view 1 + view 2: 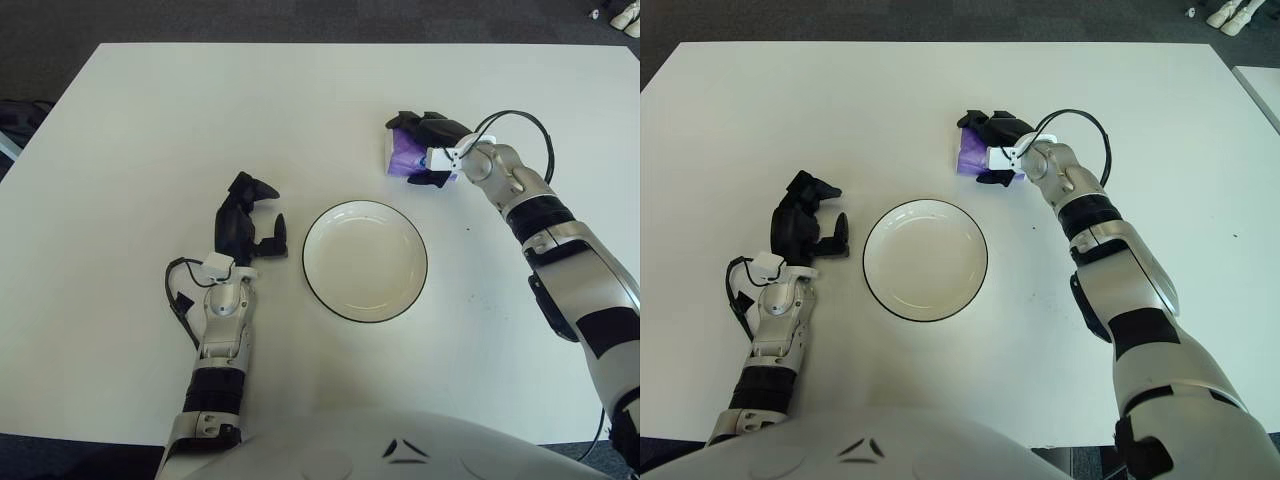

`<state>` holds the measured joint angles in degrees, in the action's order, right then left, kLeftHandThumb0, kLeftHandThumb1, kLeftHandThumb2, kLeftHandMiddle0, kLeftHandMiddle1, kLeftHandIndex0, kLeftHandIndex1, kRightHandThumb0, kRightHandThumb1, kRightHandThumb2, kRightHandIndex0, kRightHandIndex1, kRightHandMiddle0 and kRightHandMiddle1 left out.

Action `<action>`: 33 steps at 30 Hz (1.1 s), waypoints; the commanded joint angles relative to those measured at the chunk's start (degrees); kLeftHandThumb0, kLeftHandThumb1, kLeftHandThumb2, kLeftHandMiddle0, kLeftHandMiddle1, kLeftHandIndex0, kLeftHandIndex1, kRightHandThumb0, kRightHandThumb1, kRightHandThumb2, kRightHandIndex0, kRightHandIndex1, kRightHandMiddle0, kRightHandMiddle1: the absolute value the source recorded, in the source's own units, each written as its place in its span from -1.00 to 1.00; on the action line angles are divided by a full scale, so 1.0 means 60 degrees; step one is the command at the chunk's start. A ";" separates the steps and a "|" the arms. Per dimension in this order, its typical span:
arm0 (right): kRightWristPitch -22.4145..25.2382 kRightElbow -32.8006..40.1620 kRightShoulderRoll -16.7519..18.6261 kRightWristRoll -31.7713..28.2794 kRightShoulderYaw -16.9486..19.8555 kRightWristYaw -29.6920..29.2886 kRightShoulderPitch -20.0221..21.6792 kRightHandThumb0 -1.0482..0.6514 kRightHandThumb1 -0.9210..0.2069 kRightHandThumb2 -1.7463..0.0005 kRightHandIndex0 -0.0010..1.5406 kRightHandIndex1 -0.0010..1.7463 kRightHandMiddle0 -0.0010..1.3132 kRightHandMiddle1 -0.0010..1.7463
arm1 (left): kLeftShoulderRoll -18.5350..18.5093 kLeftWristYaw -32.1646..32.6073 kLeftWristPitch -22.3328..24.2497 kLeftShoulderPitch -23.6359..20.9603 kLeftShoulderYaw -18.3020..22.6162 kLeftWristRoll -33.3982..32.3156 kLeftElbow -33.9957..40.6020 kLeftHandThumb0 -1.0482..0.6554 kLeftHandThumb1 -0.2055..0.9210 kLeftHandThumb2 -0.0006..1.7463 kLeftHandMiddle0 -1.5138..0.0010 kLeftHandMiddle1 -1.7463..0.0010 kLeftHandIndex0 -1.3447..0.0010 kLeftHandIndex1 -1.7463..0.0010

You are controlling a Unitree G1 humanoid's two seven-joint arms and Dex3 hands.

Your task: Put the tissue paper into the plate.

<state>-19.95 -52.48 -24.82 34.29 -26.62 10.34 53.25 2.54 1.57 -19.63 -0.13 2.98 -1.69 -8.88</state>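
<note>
The tissue pack (403, 155) was a small soft packet in glossy purple wrap, lying on the matte white table (120, 150) just beyond the plate (365, 260). The right hand (432, 150) had its black fingers closing around it. The plate was round, shallow, white with a thin dark rim. The left hand (247, 222) showed left of the plate, fingers loosely parted, holding nothing.

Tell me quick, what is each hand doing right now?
Left hand: open, holding nothing, left of the plate.
Right hand: closing around the purple tissue pack.
</note>
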 commanded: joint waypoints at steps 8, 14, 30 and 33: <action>0.0362 -0.0694 0.0426 0.0045 -0.0395 -0.0104 -0.1866 0.21 0.54 -0.84 -0.01 0.99 -0.07 0.98 | 0.0015 -0.0001 0.0182 0.0838 0.0014 0.0034 -0.0840 0.22 -0.57 0.89 -0.06 -0.99 0.10 -1.00; 0.0701 -0.0196 0.0468 -0.0189 -0.0180 -0.0502 -0.2089 0.23 0.73 -0.94 0.21 0.84 0.01 1.00 | 0.0015 -0.0007 0.0184 0.0817 0.0037 0.0001 -0.0897 0.22 -0.59 0.90 -0.07 -1.00 0.09 -1.00; 0.0850 0.2657 0.0062 -0.1780 0.1310 -0.0044 -0.3072 0.23 0.81 -0.98 0.28 0.81 0.05 1.00 | 0.0037 0.0033 0.0132 0.0800 0.0081 -0.0017 -0.0910 0.22 -0.53 0.86 -0.04 -0.98 0.12 -1.00; 0.0707 0.2566 0.0254 -0.2431 0.1861 -0.0015 -0.2974 0.23 0.83 -0.99 0.29 0.80 0.06 1.00 | 0.0031 0.0014 0.0152 0.0801 0.0080 -0.0022 -0.0897 0.22 -0.53 0.85 -0.04 -0.98 0.12 -1.00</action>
<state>-17.18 -34.97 -24.71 23.09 -16.84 7.25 39.33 2.54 1.54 -20.11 -0.25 3.12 -1.74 -9.27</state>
